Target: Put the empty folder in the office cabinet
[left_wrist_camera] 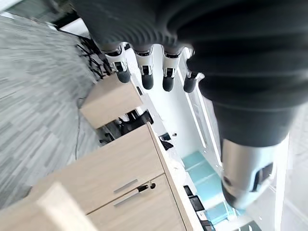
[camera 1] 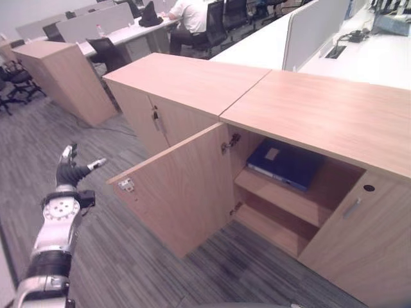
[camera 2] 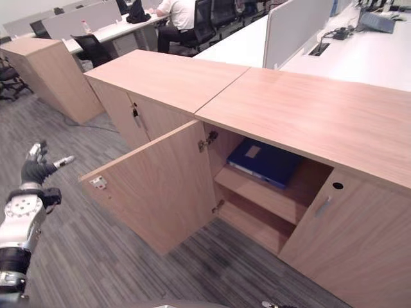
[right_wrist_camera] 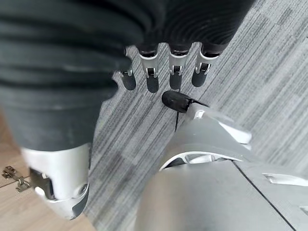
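I see the blue folder point(camera 1: 286, 163) lying on the top shelf of the cabinet point(camera 1: 334, 115), so that part looks done. Its door point(camera 1: 180, 189) is wide open, and I might shut it next. My left hand point(camera 1: 67, 168) is up and open, holding nothing; my right hand point(right_wrist_camera: 159, 72) hangs open over the floor.

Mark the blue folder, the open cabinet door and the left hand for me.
blue folder point(camera 1: 286, 163), left eye view, middle of its cover.
open cabinet door point(camera 1: 183, 189), left eye view, centre of its inner face.
left hand point(camera 1: 67, 172), left eye view, dark back of the hand.

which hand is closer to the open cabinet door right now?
Hard to call. The left hand is raised, open, over the carpet, apart from the open cabinet door on its outer side. The right hand shows open over carpet in its wrist view, which doesn't show the door.
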Available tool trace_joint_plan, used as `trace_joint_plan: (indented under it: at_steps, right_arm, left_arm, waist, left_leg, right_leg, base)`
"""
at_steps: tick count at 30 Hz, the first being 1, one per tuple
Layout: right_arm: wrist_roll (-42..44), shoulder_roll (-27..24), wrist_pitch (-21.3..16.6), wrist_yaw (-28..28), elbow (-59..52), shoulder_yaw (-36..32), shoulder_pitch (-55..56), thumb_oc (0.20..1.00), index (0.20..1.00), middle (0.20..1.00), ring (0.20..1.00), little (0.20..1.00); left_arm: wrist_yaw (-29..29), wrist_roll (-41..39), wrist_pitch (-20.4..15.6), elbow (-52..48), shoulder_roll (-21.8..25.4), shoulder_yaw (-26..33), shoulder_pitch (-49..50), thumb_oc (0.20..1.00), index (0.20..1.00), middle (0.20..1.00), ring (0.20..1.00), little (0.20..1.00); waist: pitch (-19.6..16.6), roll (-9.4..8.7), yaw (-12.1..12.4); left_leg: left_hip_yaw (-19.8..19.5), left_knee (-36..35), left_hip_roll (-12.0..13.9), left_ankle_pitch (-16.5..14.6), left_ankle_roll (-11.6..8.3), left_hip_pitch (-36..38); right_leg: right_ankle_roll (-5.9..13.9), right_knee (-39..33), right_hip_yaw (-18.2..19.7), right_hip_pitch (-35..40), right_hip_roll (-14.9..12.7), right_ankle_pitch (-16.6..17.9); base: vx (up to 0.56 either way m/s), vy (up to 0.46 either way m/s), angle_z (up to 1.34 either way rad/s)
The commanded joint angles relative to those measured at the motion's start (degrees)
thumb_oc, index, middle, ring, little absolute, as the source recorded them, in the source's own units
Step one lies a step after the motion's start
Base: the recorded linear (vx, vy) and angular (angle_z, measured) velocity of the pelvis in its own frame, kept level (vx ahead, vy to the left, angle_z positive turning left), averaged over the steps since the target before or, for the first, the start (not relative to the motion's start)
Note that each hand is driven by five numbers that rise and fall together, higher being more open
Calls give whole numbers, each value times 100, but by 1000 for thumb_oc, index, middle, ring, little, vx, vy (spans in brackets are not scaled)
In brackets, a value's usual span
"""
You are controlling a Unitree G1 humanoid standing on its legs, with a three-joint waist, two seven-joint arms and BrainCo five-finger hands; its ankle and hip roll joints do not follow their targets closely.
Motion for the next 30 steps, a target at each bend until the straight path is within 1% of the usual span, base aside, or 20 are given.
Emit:
trace_joint_plan:
  at_steps: [1,4,5,6,7,8,9,12,13,14,15,17,20,23,24,26,27,28,29,30]
  right_arm:
    - [79,-13,40,40,239,165,-246,1000,1000,1000,1000,1000]
    - [106,-13,46,42,252,213,-267,1000,1000,1000,1000,1000]
    - [102,-8,57,49,269,239,-259,1000,1000,1000,1000,1000]
    - [102,-3,56,49,270,233,-259,1000,1000,1000,1000,1000]
    - [76,-11,60,93,325,298,-232,1000,1000,1000,1000,1000]
    - [66,-24,62,109,341,313,-224,1000,1000,1000,1000,1000]
    - [66,-17,61,109,341,301,-222,1000,1000,1000,1000,1000]
    - [-16,-110,75,147,367,345,-224,1000,1000,1000,1000,1000]
    - [-16,-110,75,147,367,345,-224,1000,1000,1000,1000,1000]
    - [-20,-135,63,154,388,421,-295,1000,1000,1000,1000,1000]
    - [-19,-130,62,154,391,406,-295,1000,1000,1000,1000,1000]
    - [-19,-149,60,173,386,475,-382,1000,1000,1000,1000,1000]
    - [-23,-142,59,188,398,605,-487,1000,1000,1000,1000,1000]
    - [-22,-99,75,190,446,714,-575,1000,1000,1000,1000,1000]
    - [-53,-72,90,221,473,782,-601,1000,1000,1000,1000,1000]
    - [-54,-64,89,220,473,776,-599,1000,1000,1000,1000,1000]
    - [-58,-44,76,245,494,808,-618,1000,1000,1000,1000,1000]
    - [-70,-30,65,256,502,815,-633,1000,1000,1000,1000,1000]
    - [-122,0,37,288,524,850,-637,1000,1000,1000,1000,1000]
    - [-123,14,34,288,526,852,-638,1000,1000,1000,1000,1000]
  left_arm:
    - [6,110,-194,400,373,25,-457,1000,1000,1000,1000,1000]
    - [-162,64,-108,754,446,-289,-720,1000,1000,1000,1000,1000]
    - [-316,90,-63,1084,514,-579,-924,1000,1000,1000,1000,1000]
    - [-319,86,-71,1102,518,-596,-945,1000,1000,1000,1000,1000]
    - [-634,307,12,1536,594,-1033,-1124,1000,1000,1000,1000,1000]
    - [-757,435,41,1610,634,-1218,-1172,1000,1000,1000,1000,1000]
    - [-760,433,35,1628,635,-1244,-1200,1000,1000,1000,1000,1000]
    - [-1089,957,152,1983,697,-1879,-1492,1000,1000,1000,1000,1000]
    - [-1089,957,152,1983,697,-1879,-1492,1000,1000,1000,1000,1000]
    - [-1274,1579,188,2568,598,-2627,-2065,1000,1000,1000,1000,1000]
    - [-1273,1579,179,2594,589,-2655,-2100,1000,1000,1000,1000,1000]
    - [-1448,1971,166,3007,426,-3186,-2486,1000,1000,1000,1000,1000]
    - [-1583,2150,143,3548,103,-3560,-2822,1000,1000,1000,1000,1000]
    - [-1809,2131,212,3927,-259,-3738,-3038,1000,1000,1000,1000,1000]
    - [-2097,2399,149,3746,-348,-4089,-3112,1000,1000,1000,1000,1000]
    - [-2104,2399,152,3742,-343,-4097,-3117,1000,1000,1000,1000,1000]
    - [-2388,2521,110,3082,-279,-4468,-3111,1000,1000,1000,1000,1000]
    - [-2554,2532,67,2666,-201,-4686,-3113,1000,1000,1000,1000,1000]
    - [-2774,2424,-81,1882,-35,-4959,-3038,1000,1000,1000,1000,1000]
    - [-2790,2414,-58,1839,-1,-4960,-3028,1000,1000,1000,1000,1000]
  waist:
    - [53,54,-83]
    - [53,60,-138]
    - [87,44,-139]
    - [89,39,-132]
    - [92,-29,-169]
    - [84,-45,-177]
    - [84,-53,-163]
    - [62,-102,-213]
    - [62,-102,-213]
    - [34,-144,-244]
    - [36,-150,-231]
    - [20,-183,-271]
    - [8,-218,-299]
    - [-16,-229,-319]
    - [-27,-233,-321]
    - [-28,-241,-315]
    - [-22,-249,-287]
    - [-15,-257,-263]
    - [-8,-256,-218]
    - [-10,-269,-223]
  left_leg:
    - [-252,16,33,-397,57,-291]
    - [-111,16,67,-505,62,-211]
    - [-3,16,100,-554,69,-146]
    - [-1,16,99,-554,70,-145]
    - [94,16,126,-566,79,-117]
    - [110,16,128,-569,82,-112]
    - [112,16,127,-570,83,-113]
    - [148,16,133,-566,90,-118]
    - [148,16,133,-566,90,-118]
    - [148,16,143,-562,84,-160]
    - [147,16,143,-561,84,-162]
    - [136,16,149,-557,84,-184]
    - [125,16,150,-554,85,-210]
    - [108,16,149,-564,87,-215]
    - [107,19,149,-577,89,-221]
    - [108,20,149,-578,89,-221]
    - [101,25,154,-586,88,-228]
    - [91,29,152,-592,88,-231]
    - [66,34,148,-599,90,-239]
    - [65,34,147,-599,90,-239]
  right_leg:
    - [336,172,-377,474,-516,350]
    - [336,150,-588,457,-528,573]
    - [336,127,-710,468,-510,692]
    - [336,121,-709,470,-509,697]
    - [336,98,-770,450,-493,849]
    - [336,91,-773,450,-485,883]
    - [336,87,-771,449,-485,886]
    - [336,55,-814,437,-464,944]
    - [336,55,-814,437,-464,944]
    - [336,35,-863,413,-444,958]
    - [336,34,-865,412,-444,958]
    - [336,31,-865,395,-434,994]
    - [336,39,-892,368,-427,1008]
    - [336,40,-938,364,-419,1022]
    - [336,40,-953,365,-420,1035]
    - [336,40,-951,363,-421,1035]
    - [336,37,-984,372,-422,1043]
    - [336,39,-1017,383,-422,1036]
    - [336,42,-1054,395,-429,1044]
    - [336,40,-1055,397,-430,1044]
  base:
    - [0,103,-22]
    - [40,64,-39]
    - [-2,56,-62]
    - [-4,28,-73]
    - [3,9,-55]
    - [4,9,-38]
    - [8,4,-13]
    - [4,-6,-11]
    - [-6,-26,-8]
    - [-4,-18,-3]
    - [0,0,0]
    - [2,-7,2]
    - [0,0,0]
    - [1,-6,1]
    - [5,-13,4]
    - [0,-10,5]
    - [-7,-19,7]
    - [-10,-29,6]
    - [-6,-18,7]
    - [-9,-20,7]
